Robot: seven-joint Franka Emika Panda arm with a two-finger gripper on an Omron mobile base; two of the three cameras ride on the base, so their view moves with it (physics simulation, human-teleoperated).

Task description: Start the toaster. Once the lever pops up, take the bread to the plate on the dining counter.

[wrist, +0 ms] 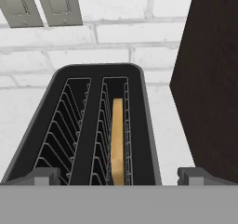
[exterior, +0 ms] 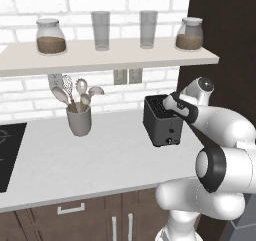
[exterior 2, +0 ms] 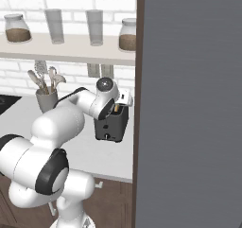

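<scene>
Bread (wrist: 118, 141) stands on edge in the toaster's (wrist: 93, 125) right slot, unlabelled, with the jaws spread wide above

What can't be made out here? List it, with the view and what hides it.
- Toaster lever: left base view, small on the near end; up or down unclear.
- Bread: hand view, lower part sunk in the slot.
- Toaster's top: right base view, behind the gripper.
</scene>
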